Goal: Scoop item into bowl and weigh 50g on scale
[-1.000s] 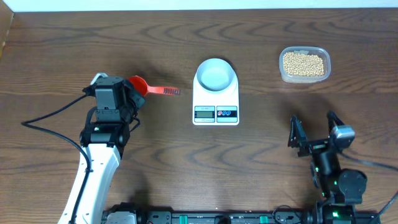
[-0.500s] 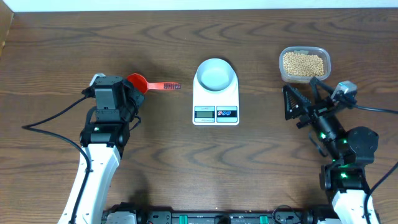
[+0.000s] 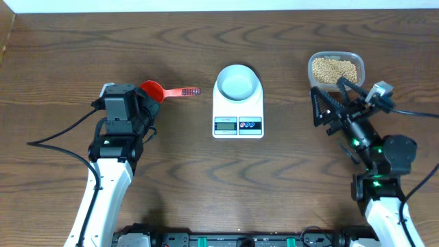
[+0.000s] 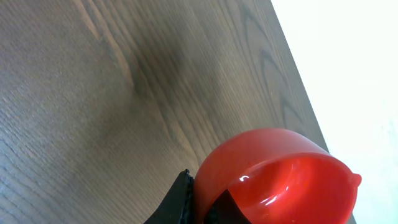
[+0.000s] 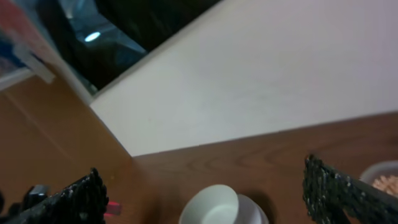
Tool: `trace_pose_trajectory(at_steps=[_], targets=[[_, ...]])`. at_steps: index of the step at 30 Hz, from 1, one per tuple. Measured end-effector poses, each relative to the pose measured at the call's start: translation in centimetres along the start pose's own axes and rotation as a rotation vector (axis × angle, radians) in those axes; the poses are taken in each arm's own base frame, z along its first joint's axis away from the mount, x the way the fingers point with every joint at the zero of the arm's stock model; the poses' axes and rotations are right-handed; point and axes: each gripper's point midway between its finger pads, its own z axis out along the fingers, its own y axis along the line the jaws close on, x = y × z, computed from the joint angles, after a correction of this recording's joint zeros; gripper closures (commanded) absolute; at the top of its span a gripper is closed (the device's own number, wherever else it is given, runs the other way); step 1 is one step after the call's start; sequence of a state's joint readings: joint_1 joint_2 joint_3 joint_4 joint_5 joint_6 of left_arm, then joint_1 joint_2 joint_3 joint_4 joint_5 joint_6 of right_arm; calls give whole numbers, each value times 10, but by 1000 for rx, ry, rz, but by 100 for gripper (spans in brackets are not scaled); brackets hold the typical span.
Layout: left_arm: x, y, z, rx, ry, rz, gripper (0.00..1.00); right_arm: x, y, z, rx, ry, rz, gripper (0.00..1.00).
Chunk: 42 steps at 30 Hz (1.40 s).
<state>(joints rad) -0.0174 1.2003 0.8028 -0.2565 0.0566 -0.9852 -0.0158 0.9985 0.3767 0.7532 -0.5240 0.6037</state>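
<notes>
Empty bowl (image 3: pixel 238 82) on scale (image 3: pixel 238 113), beans (image 3: pixel 334 70) unscooped. My right end effector (image 3: pixel 328 93) is wide; left end effector (image 3: pixel 140 104) at the scoop (image 3: pixel 152 90), grip I cannot tell.

- One bowl (image 3: pixel 238 82), pale blue-white.
- One scale (image 3: pixel 219 110), white, bearing one display (image 3: pixel 226 124) and two round buttons (image 3: pixel 250 124).
- One clear tub (image 3: pixel 310 72).
- Beans (image 3: pixel 334 70) in the tub: too many to count.
- One red scoop (image 3: pixel 152 91).
- Two grippers: left gripper (image 3: pixel 143 103) and right gripper (image 3: pixel 330 101), one per arm.
</notes>
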Motion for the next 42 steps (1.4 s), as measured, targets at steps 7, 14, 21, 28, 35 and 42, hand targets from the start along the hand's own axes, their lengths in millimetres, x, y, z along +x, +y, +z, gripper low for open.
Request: trace_pose_trajectory(at_steps=[7,14,21,28,35,42], targets=[[2,-1,0,8,10,-6,93,30,5,46,-29,173,80,1],[4,-3,0,15,22,-7,93,55,11,54,-95,274,113,5],[8,-12,-1,58,54,-6,93,81,23,57,-152,358,151,10],[24,-48,-5,190,75,46,93,112,37,63,-185,430,173,13],[43,-63,-8,232,112,85,93,125,60,65,-240,455,173,20],[63,-78,-13,283,144,124,93,130,79,65,-292,464,164,29]])
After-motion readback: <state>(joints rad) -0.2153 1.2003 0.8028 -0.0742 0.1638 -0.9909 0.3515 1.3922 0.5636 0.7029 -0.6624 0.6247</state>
